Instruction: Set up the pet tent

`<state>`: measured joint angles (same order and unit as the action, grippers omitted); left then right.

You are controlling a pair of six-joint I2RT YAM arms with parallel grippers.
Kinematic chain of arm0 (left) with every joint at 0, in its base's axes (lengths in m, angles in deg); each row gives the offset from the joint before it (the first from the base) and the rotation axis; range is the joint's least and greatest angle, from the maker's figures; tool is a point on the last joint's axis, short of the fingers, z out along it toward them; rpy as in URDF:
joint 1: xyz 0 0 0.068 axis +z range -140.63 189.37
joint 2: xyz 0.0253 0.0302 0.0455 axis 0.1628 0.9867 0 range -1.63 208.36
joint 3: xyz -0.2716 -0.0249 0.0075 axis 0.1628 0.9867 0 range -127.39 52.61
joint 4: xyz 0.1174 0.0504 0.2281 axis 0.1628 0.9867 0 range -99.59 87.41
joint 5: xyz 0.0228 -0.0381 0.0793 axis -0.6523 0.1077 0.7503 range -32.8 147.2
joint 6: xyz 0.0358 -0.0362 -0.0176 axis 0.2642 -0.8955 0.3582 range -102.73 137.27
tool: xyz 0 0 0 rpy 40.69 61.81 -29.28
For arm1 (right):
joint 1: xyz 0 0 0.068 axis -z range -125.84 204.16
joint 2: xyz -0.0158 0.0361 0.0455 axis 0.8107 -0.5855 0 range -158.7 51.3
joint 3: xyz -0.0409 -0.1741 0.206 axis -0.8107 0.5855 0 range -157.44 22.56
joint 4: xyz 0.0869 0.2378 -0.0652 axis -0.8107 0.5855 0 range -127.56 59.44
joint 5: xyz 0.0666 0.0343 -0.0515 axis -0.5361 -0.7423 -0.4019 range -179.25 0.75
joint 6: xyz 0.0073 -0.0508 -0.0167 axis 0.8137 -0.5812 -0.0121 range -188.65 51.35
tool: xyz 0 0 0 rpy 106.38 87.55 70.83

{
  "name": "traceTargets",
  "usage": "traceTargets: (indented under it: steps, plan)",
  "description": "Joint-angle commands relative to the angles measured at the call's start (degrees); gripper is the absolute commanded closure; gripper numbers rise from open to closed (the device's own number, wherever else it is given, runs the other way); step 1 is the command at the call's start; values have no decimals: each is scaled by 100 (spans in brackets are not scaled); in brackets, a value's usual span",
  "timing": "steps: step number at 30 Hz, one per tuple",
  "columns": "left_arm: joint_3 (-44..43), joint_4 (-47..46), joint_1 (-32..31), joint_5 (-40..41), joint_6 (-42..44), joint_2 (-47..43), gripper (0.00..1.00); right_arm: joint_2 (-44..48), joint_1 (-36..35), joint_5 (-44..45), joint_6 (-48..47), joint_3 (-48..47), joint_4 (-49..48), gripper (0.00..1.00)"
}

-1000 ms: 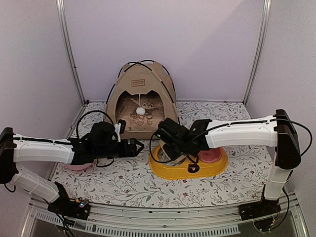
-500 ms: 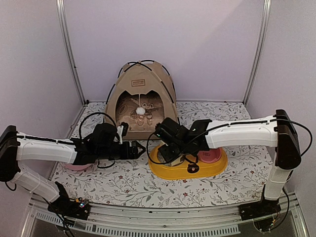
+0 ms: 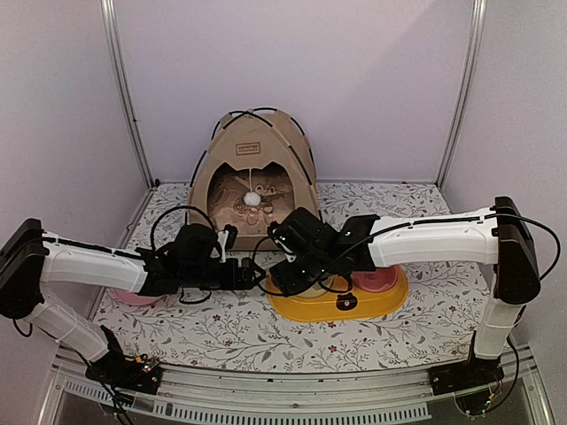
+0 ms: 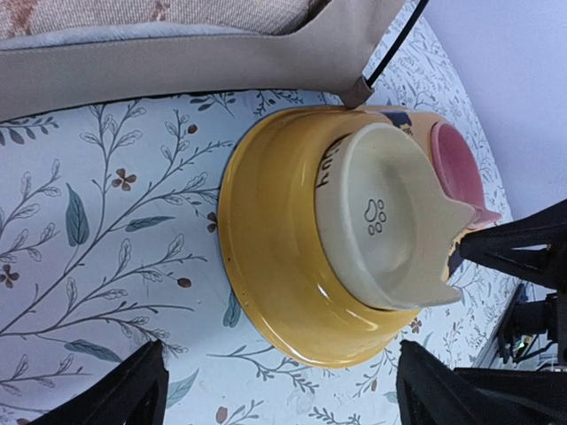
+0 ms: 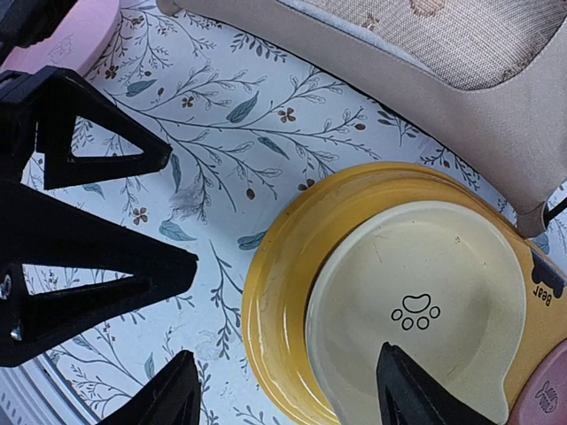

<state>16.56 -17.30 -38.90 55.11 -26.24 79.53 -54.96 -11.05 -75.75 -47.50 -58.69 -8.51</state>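
The tan pet tent (image 3: 252, 173) stands upright at the back centre, black poles arched over it. Its cat-head doorway shows a white pom-pom (image 3: 252, 199) and a cushion inside. The tent's lower edge crosses the top of the left wrist view (image 4: 177, 57) and of the right wrist view (image 5: 399, 84). My left gripper (image 3: 255, 276) is open and empty, low over the mat in front of the tent, its jaws wide (image 4: 279, 398). My right gripper (image 3: 285, 276) is open and empty over the left end of the yellow feeder, facing the left one (image 5: 288, 398).
A yellow double feeder (image 3: 341, 299) lies in front of the tent, holding a cream paw-print bowl (image 5: 416, 310) and a pink bowl (image 3: 379, 282). Another pink bowl (image 3: 133, 297) sits under the left arm. Walls close in the back and sides.
My left gripper has moved right toward the yellow feeder. My right gripper has shifted left over the feeder's left end. The tent has not moved.
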Motion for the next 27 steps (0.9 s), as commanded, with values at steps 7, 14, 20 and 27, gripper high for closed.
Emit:
traceTargets:
  steps: [7,14,20,27]
  plan:
    - [-379,-252,-121,-158,79,442,12,185,51,-127,346,56,-105,30]
    - [-503,-243,-187,-224,118,588,12,746,517,-448,627,624,-360,30]
    - [-506,-240,-226,-263,128,664,13,1194,804,-638,839,1141,-490,32]
    - [-663,-232,-318,-327,175,859,15,1606,1185,-958,1136,1880,-790,38]
